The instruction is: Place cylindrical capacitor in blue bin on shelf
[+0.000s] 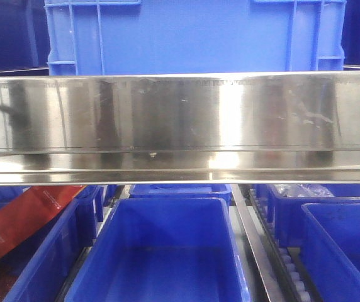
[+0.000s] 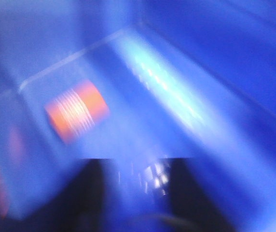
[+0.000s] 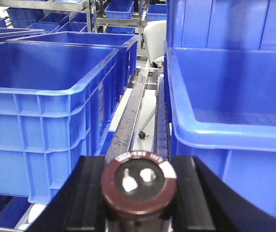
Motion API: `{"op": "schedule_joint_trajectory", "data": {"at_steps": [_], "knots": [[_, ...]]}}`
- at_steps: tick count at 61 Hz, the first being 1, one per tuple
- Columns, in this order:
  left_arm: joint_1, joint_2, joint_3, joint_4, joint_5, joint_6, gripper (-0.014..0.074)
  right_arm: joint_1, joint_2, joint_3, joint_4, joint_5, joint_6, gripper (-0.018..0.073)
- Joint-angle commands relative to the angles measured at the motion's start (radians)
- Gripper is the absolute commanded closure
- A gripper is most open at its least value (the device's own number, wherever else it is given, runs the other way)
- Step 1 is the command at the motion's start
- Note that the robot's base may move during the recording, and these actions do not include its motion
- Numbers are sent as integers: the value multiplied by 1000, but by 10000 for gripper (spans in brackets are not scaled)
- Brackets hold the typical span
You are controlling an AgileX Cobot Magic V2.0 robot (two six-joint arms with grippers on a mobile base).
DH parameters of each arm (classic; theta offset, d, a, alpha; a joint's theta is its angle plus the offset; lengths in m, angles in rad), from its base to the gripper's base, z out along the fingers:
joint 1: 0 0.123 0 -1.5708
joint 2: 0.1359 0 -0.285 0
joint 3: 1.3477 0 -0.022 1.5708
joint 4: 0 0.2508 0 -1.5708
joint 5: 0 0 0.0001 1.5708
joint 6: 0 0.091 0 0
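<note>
**Task status.** The grasp is complete. The right gripper (image 3: 139, 193) is clamped on the cylindrical capacitor (image 3: 139, 186), which sits between its dark fingers with the two-terminal end facing the wrist camera. The capacitor is in no bin, so treat transport and release as outstanding. You cannot tell from the views which bin is the target.

**Surroundings.**
- From the capacitor, an open blue bin (image 3: 46, 96) lies at 10 o'clock and a second blue bin (image 3: 234, 125) at 2 o'clock. A metal rail (image 3: 131, 116) runs between them at 12 o'clock.
- The left gripper (image 2: 138, 193) points into a third blue bin (image 2: 200, 58) that holds an orange ridged cylinder (image 2: 77, 111). Blur prevents you from telling whether its jaws are parted.
- In the front view, the shelf (image 1: 180, 126) shows as a reflective steel edge, with a blue crate (image 1: 192, 34) above it and the lower bins (image 1: 161, 251) beneath.
- Distant racks (image 3: 114, 9) stand at 11 o'clock.
</note>
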Motion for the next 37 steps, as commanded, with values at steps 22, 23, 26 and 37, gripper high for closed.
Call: {"op": "schedule_joint_trajectory", "data": {"at_steps": [22,23,26,37], "knots": [[85,-476,476,32,-149,-71,687,3,-5,-9,-7,-23,-3,720],[91,-495,496,32,-159,-76,687,3,-5,-9,-7,-23,-3,720],[116,-565,566,32,-192,-93,687,3,-5,-9,-7,-29,-3,720],[206,-824,806,32,-277,-114,687,3,-3,-11,3,-45,-3,720]]}}
